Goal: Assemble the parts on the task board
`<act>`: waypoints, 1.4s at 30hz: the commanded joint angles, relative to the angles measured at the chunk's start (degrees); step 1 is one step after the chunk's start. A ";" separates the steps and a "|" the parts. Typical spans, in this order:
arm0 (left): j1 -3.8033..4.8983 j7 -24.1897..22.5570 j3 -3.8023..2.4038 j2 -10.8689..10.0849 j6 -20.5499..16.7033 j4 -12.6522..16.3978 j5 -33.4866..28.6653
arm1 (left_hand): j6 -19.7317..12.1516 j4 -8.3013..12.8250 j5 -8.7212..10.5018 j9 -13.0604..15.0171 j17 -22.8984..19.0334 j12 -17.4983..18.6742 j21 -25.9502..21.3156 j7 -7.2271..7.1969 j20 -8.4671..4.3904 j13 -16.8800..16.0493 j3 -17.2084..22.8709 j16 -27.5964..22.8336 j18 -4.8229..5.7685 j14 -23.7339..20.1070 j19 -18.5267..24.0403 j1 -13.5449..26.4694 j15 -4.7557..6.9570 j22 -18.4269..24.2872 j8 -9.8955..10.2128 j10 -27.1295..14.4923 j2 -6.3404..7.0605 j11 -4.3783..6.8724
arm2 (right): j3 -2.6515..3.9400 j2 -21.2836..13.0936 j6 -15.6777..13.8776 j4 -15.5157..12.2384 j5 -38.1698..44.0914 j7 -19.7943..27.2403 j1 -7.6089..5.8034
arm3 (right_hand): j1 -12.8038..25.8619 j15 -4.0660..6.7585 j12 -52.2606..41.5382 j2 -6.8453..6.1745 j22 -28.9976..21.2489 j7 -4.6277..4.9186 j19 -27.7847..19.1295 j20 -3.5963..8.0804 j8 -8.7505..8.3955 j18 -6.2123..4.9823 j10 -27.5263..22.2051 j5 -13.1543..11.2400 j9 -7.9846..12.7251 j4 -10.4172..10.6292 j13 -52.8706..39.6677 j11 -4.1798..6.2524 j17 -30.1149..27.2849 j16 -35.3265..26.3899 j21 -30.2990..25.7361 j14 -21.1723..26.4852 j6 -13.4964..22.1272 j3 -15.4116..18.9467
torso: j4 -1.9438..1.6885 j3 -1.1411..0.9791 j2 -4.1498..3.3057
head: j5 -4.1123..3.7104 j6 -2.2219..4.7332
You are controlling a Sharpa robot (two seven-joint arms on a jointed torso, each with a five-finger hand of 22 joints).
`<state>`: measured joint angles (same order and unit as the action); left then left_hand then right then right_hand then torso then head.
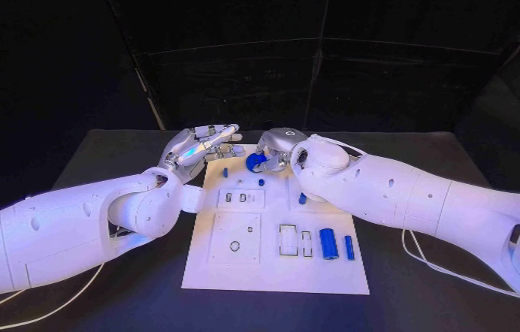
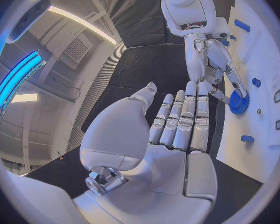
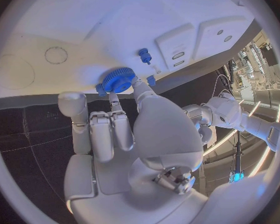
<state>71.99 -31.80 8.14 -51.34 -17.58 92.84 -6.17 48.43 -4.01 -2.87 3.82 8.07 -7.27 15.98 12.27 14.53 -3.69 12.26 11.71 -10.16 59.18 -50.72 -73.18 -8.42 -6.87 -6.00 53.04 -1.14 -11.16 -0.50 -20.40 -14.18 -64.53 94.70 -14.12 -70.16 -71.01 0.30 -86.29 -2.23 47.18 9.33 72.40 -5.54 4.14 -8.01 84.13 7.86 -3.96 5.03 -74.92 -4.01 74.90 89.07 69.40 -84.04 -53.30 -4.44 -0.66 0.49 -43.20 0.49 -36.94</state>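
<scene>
Black table [image 1: 130, 152], unlabelled task board [image 1: 271, 268], right hand [image 1: 276, 148] pinching blue gear [image 1: 255, 161]

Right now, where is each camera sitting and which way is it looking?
Head view: up on the robot's head, looking down at the white board; both arms show.
Left wrist view: behind the left hand, its fingers apart, facing the right hand.
Right wrist view: behind the right hand, facing the board.
All three views share the blue gear at the right hand's fingertips.

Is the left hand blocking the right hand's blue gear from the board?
No. The right hand holds the blue gear over the task board's far end; the left hand is open beside the board, apart from it. Nothing visible lies between them.
</scene>
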 commanded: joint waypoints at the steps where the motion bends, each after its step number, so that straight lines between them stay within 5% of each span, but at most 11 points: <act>1: 0.11 -0.07 -0.03 -0.07 0.90 0.04 0.32 | 0.15 0.18 0.08 -0.06 0.10 0.26 -0.25 2.22 -0.04 0.05 0.24 -0.28 -0.25 0.47 -0.47 0.16 0.05 0.07 0.25 -0.21 -0.44 -0.29 | 0.01 0.07 2.72 -0.03 -0.41 -0.34 -0.12 | 0.70 -0.31 0.20 0.11 0.00 0.01 -0.10 -0.38 -0.22 0.42 2.76 0.19 0.00 0.38 -10.57 -0.39 12.79 0.24 -0.03 -5.47 0.33 0.09 | 0.01 -0.01 -0.01 | 0.01 -0.06; 17: 0.24 0.00 -0.03 -0.16 0.87 0.15 0.32 | 0.11 0.20 0.08 -0.07 0.10 0.29 -0.27 2.23 -0.04 0.06 0.25 -0.31 -0.25 0.46 -0.48 0.21 0.04 0.08 0.30 -0.25 -0.46 -0.29 | 0.01 -0.41 4.34 0.25 -2.08 -1.26 -0.13 | 2.50 -0.42 0.03 1.83 0.37 0.16 -0.05 -0.50 -0.47 0.47 2.89 1.60 0.07 3.52 -10.83 -0.51 13.20 0.37 0.35 -5.55 0.73 1.18 | -0.03 -0.03 0.01 | 0.04 -0.07; 21: 0.25 0.01 -0.03 -0.18 0.88 0.17 0.32 | 0.11 0.20 0.08 -0.07 0.10 0.29 -0.27 2.23 -0.04 0.06 0.25 -0.31 -0.25 0.46 -0.48 0.21 0.04 0.08 0.30 -0.25 -0.46 -0.29 | 0.02 -1.13 1.63 -0.46 -1.92 -0.99 -0.12 | 2.00 -0.55 -0.08 2.09 0.58 0.31 0.05 -0.59 -0.41 0.50 2.99 3.21 0.05 3.70 -10.96 -0.65 13.35 0.41 0.54 -5.59 0.71 1.19 | 0.00 -0.06 0.01 | 0.08 -0.06; 25: 0.26 0.00 -0.03 -0.30 0.88 0.17 0.32 | 0.11 0.20 0.08 -0.07 0.10 0.29 -0.27 2.23 -0.04 0.06 0.25 -0.31 -0.25 0.46 -0.48 0.21 0.04 0.08 0.30 -0.25 -0.46 -0.29 | 0.02 -2.55 -5.11 -1.68 -3.21 1.19 -0.11 | 1.48 -0.64 -0.13 2.13 0.71 0.43 0.11 -0.69 -0.47 0.51 3.04 5.12 0.07 3.79 -11.04 -0.76 13.33 0.41 0.70 -5.58 0.86 1.21 | 0.17 -0.08 0.10 | 0.19 0.10; 31: 0.27 0.09 -0.02 -0.79 0.89 0.35 0.32 | 0.11 0.20 0.08 -0.07 0.10 0.29 -0.27 2.23 -0.04 0.06 0.25 -0.31 -0.25 0.46 -0.48 0.21 0.04 0.08 0.30 -0.25 -0.46 -0.29 | 0.02 -7.97 -10.39 -5.41 -13.56 8.90 -0.16 | 3.14 -0.90 1.02 -0.16 -1.06 0.79 -0.95 -0.92 -0.63 0.24 2.09 4.70 0.22 5.22 -9.82 -1.08 11.70 -0.11 -0.31 -5.20 2.68 3.89 | 0.24 -0.09 0.20 | -0.03 0.25; 35: 0.27 0.11 -0.02 -1.03 0.90 0.46 0.32 | 0.06 0.24 0.08 -0.08 0.11 0.34 -0.30 2.25 -0.04 0.07 0.28 -0.35 -0.24 0.46 -0.50 0.29 0.04 0.12 0.36 -0.31 -0.50 -0.31 | 0.01 -12.97 -9.61 -8.45 -21.72 13.11 -0.26 | 1.35 -0.87 1.06 0.32 -1.48 0.67 -1.22 -0.95 -0.22 0.15 2.04 5.12 0.00 4.46 -9.79 -1.01 11.24 -0.27 -0.58 -5.10 1.68 3.93 | 0.58 -0.12 0.42 | -0.13 0.42; 38: 0.27 0.12 -0.01 -1.15 0.95 0.51 0.32 | 0.05 0.25 0.07 -0.08 0.11 0.34 -0.31 2.25 -0.04 0.07 0.29 -0.35 -0.24 0.46 -0.50 0.30 0.04 0.12 0.37 -0.31 -0.51 -0.31 | 0.01 -16.78 -8.16 -10.18 -26.16 15.48 -0.29 | -1.08 -0.71 1.15 0.92 -1.78 0.49 -1.38 -0.86 -0.10 0.12 1.96 4.51 -0.08 3.07 -9.73 -0.84 10.96 -0.38 -0.78 -5.03 0.93 3.87 | 1.17 -0.30 0.69 | -0.21 0.37; 42: 0.26 0.20 0.00 -1.14 1.10 0.42 0.31 | 0.05 0.25 0.07 -0.08 0.11 0.34 -0.31 2.25 -0.04 0.07 0.29 -0.35 -0.24 0.46 -0.50 0.30 0.04 0.12 0.37 -0.31 -0.51 -0.31 | -0.01 -21.67 -5.87 -11.85 -29.04 18.53 -0.31 | -3.89 -0.58 1.23 0.45 -2.05 0.31 -1.48 -0.73 -0.22 0.08 1.88 3.19 -0.03 0.95 -9.67 -0.67 10.69 -0.49 -0.96 -4.98 0.71 4.26 | 1.66 -0.54 0.87 | -1.30 0.53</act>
<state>72.16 -31.40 8.16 -52.49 -17.47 93.19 -6.17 48.43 -3.86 -2.87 3.82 8.09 -7.28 15.98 12.28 14.53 -3.69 12.42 11.71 -10.17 59.18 -50.72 -72.98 -8.42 -6.81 -6.00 52.82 -1.34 -11.37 -0.51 -41.70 -21.21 -75.95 72.21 -1.06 -70.35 -74.46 -0.11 -85.36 -1.75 45.18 9.63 71.15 -6.34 3.95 -8.01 83.94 11.01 -3.99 6.30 -74.92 -4.62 74.92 88.79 68.55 -84.04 -52.20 -0.26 0.50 0.16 -42.53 -0.24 -36.54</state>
